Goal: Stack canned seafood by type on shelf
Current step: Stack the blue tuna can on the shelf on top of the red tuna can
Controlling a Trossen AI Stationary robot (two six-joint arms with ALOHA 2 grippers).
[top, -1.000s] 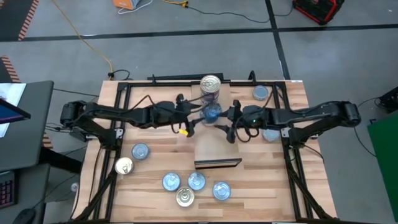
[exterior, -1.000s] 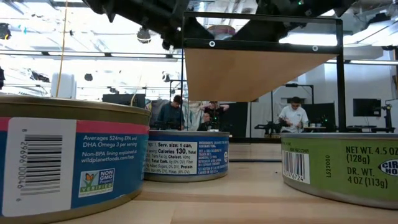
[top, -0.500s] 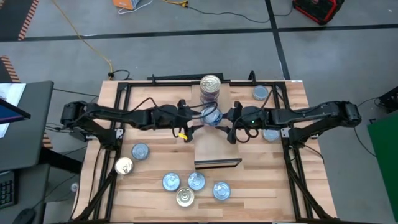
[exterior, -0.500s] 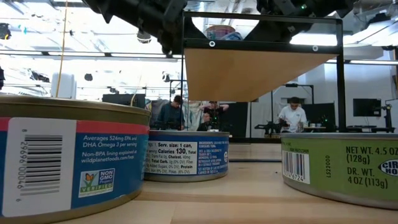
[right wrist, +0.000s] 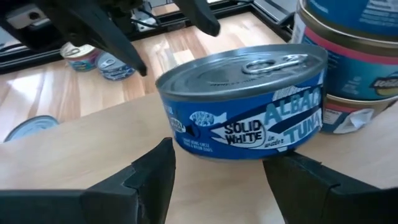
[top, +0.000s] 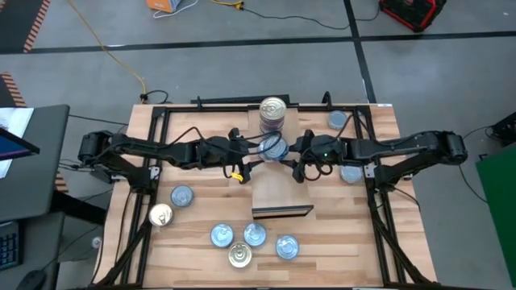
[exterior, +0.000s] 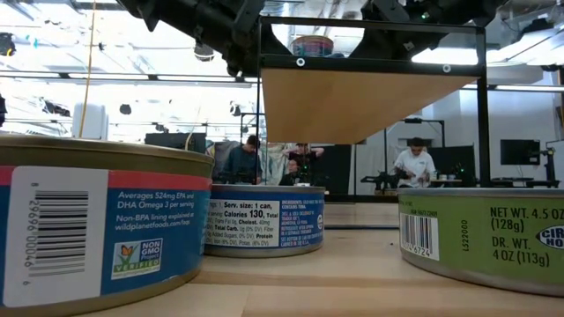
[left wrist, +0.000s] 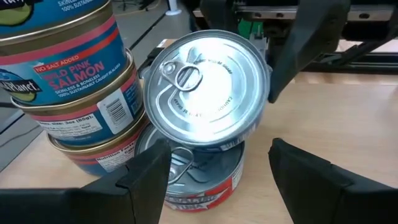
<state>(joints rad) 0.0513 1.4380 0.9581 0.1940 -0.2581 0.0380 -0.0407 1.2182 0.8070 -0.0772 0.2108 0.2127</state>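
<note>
Both hands have come down a little since a second ago, and the blue tuna can [top: 274, 148] between them still sits near the tall stack of cans [top: 272, 113].

Seen from above, the left hand [top: 251, 148] and the right hand [top: 295, 148] meet over the back part of the shelf [top: 282, 193], with the tuna can right between them. Each hand has its fingers spread wide. The right hand's fingers [right wrist: 149, 180] stand on both sides of the tuna can [right wrist: 245, 102], and I cannot tell if they touch it. The left hand's fingers [left wrist: 149, 177] stand apart, just short of the can.

The left wrist view shows something the top view does not: the tuna can [left wrist: 208, 87] is tilted, with one edge resting on another can [left wrist: 196, 180] below it. The tall stack [left wrist: 81, 81] is just beside it, so there is little room on that side.

More cans [top: 242, 238] lie on the bench [top: 339, 242] in front of the shelf, well apart from both hands. The front half of the shelf is open.

The low view shows three cans [exterior: 264, 220] up close and people in the room far behind.
</note>
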